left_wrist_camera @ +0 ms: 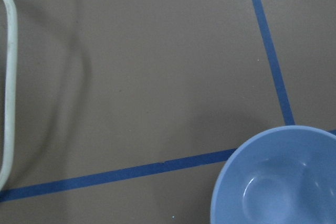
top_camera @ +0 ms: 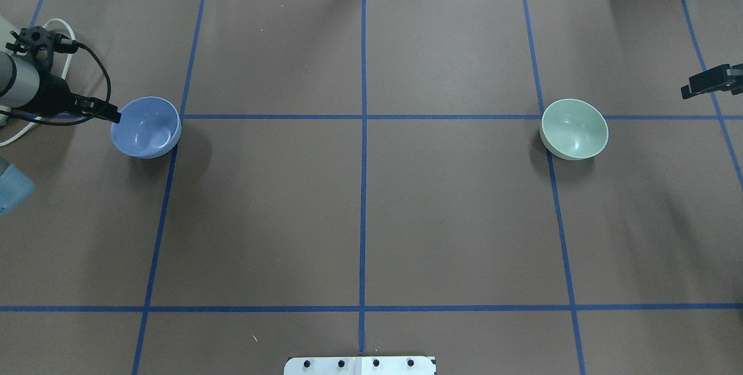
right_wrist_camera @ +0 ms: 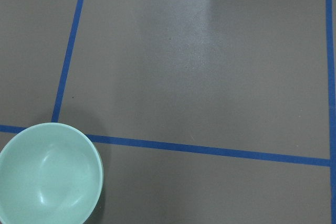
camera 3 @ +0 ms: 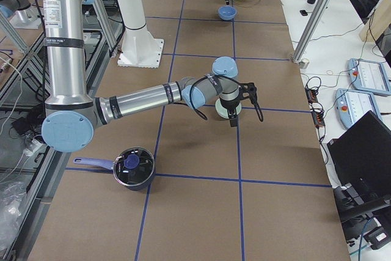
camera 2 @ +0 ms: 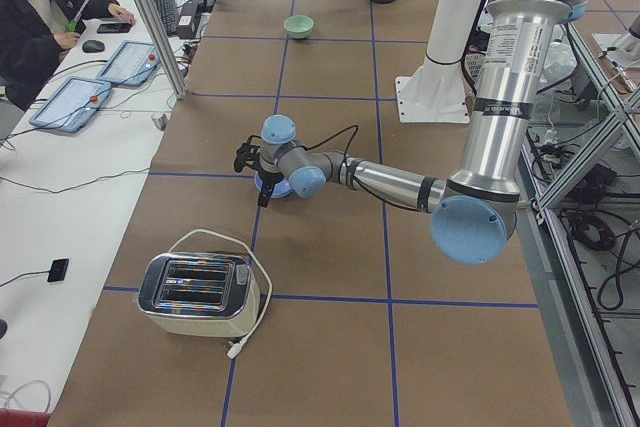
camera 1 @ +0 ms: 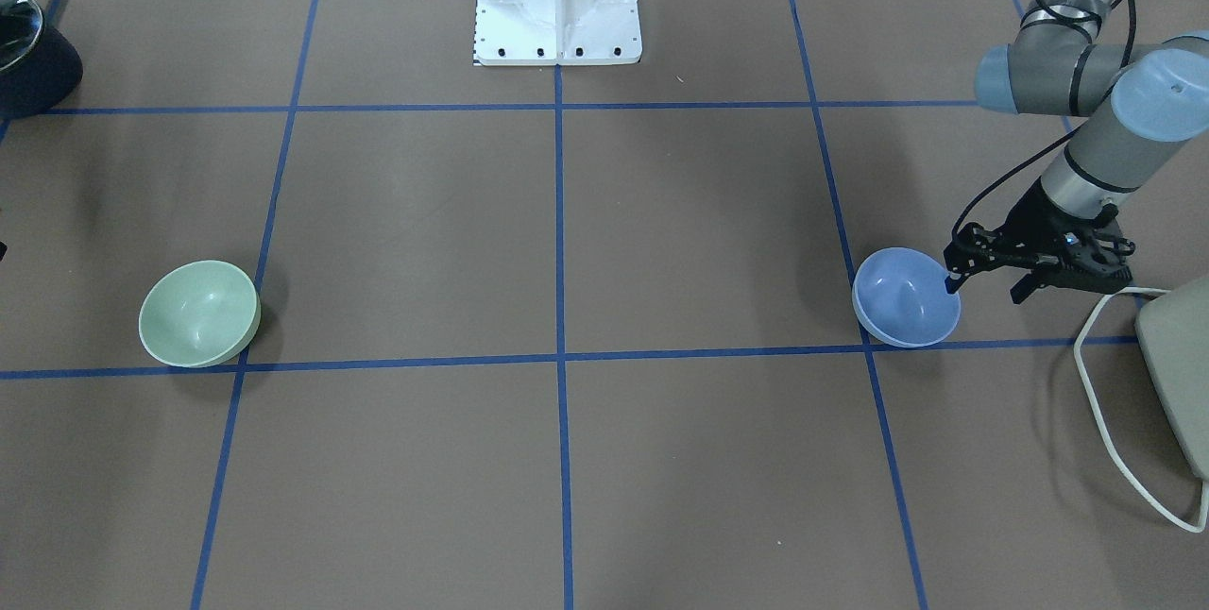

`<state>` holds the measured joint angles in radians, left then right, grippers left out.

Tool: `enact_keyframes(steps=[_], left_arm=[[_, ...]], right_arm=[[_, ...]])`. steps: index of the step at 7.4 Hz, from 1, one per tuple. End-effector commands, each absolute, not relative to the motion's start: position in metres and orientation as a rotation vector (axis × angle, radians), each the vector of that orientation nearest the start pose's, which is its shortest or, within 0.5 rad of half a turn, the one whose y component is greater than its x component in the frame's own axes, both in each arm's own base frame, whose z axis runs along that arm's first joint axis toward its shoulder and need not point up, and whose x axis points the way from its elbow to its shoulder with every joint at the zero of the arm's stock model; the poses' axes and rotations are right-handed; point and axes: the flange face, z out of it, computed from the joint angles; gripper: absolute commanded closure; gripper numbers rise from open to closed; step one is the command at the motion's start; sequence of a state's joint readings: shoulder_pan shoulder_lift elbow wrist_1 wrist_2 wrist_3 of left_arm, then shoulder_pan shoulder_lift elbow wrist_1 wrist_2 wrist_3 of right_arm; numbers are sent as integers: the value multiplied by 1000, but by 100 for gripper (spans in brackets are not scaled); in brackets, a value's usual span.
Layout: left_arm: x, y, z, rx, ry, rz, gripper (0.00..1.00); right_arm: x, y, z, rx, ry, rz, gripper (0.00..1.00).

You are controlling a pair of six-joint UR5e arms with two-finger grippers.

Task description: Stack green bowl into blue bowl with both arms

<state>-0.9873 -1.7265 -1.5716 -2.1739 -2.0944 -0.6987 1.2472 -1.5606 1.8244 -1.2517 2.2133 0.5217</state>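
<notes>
Judged: green bowl (top_camera: pixel 574 129) and blue bowl (top_camera: pixel 145 128) light, stiff, glossy, likely slippery; pinch the rim. Fingers of left tool (camera 1: pixel 984 289) spread at blue rim; right tool (top_camera: pixel 711 80): open.

**Robot body, look only**

Left arm (camera 2: pixel 500 117) and right arm (camera 3: pixel 140 99): silver-grey tubes, light-blue joint caps (camera 1: pixel 1157 95), small printed labels on the upper links. Black looping cable (camera 1: pixel 1001 185). Black left end effector (camera 1: pixel 985 292). White pedestal (camera 1: pixel 557 6) with a row of black bolts.

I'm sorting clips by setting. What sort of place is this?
Probably a robotics lab workcell: the table is gridded with blue tape, an operator sits at a side desk with control tablets, and a toaster stands as a prop.
</notes>
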Motion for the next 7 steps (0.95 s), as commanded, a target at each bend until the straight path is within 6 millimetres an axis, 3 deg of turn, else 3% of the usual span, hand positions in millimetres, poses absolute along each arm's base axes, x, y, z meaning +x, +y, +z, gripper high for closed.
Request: enact_keyframes(steps=[1,3,4,5,7], left_arm=[[275,-530,519,293,830,118,57],[281,-532,526,285,823,126,64],[282,-534,522,290,827,123,89],[283,-536,509,302,843,128,100],[292,-544,452,327,887,142,100]], right_arm=[[-92,-507,497,257,-797,-1,0],[-92,-508,496,259,-798,0,0],[-93,-508,496,259,-798,-1,0],[-93,-508,495,260,-798,-2,0],[-93,-509,495,261,-799,-2,0]])
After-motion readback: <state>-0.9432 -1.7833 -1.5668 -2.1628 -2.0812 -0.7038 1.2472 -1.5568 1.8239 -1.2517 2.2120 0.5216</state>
